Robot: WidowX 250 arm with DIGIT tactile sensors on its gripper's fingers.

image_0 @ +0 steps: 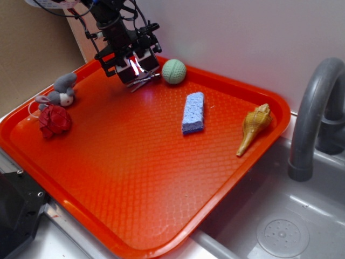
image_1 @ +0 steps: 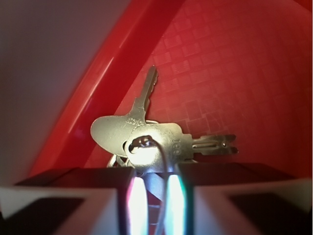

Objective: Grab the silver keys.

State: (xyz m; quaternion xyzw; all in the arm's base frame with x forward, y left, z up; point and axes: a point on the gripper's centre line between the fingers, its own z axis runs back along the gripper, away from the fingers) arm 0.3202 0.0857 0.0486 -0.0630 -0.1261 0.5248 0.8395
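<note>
Behind my workspace stands a plain white wall (image_0: 242,38), with a tan panel (image_0: 32,48) to the left of it. To the right lies a grey metal sink (image_0: 318,216), its round drain (image_0: 282,236) set in the basin, and a curved grey faucet (image_0: 312,108) arches over it. The light is even and soft.

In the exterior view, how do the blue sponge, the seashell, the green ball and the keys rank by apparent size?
1. seashell and blue sponge: look alike, not ranked.
2. green ball.
3. silver keys, partly hidden under the gripper.
</note>
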